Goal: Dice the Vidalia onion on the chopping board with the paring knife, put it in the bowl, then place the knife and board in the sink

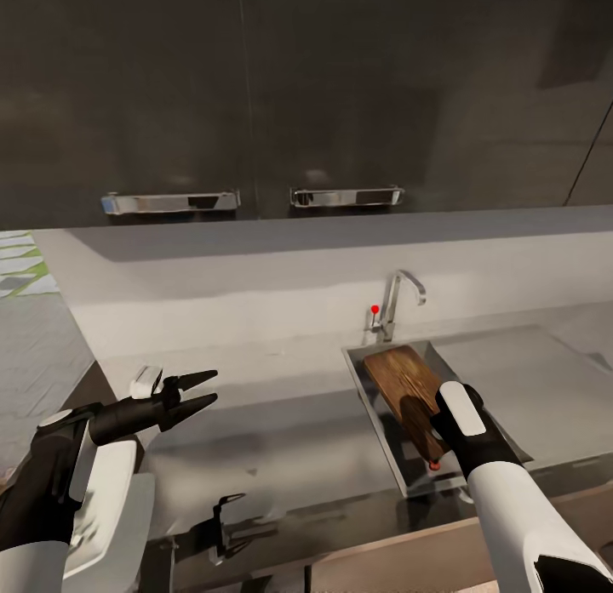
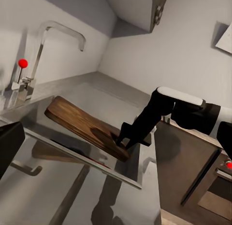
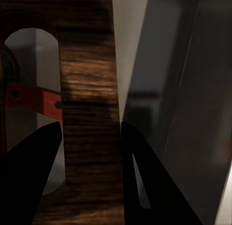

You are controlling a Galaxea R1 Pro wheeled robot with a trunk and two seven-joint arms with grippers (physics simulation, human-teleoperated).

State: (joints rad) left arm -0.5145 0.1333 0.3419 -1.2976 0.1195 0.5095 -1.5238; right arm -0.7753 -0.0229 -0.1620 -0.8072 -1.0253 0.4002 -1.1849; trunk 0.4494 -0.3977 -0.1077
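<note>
The dark wood chopping board (image 1: 398, 379) leans tilted inside the sink (image 1: 368, 399), its far end up by the tap. My right gripper (image 1: 423, 427) is shut on the board's near, slotted end. In the right wrist view the gripper (image 3: 90, 126) straddles the board (image 3: 89, 84) beside the slot, and the paring knife's red-orange handle (image 3: 34, 99) shows through it. A bit of that knife (image 1: 434, 465) shows under the board. In the left wrist view the right gripper (image 2: 123, 140) holds the board (image 2: 77, 119). My left gripper (image 1: 209, 387) hovers open over the countertop (image 1: 281, 406). The onion and the bowl are out of view.
The curved chrome tap (image 1: 398, 295) with a red dot stands behind the basin. Dark upper cabinets with chrome handles (image 1: 170, 202) hang above the pale backsplash. A flat drainboard (image 1: 511, 380) lies right of the basin. The counter's front edge (image 1: 340, 516) is close to me.
</note>
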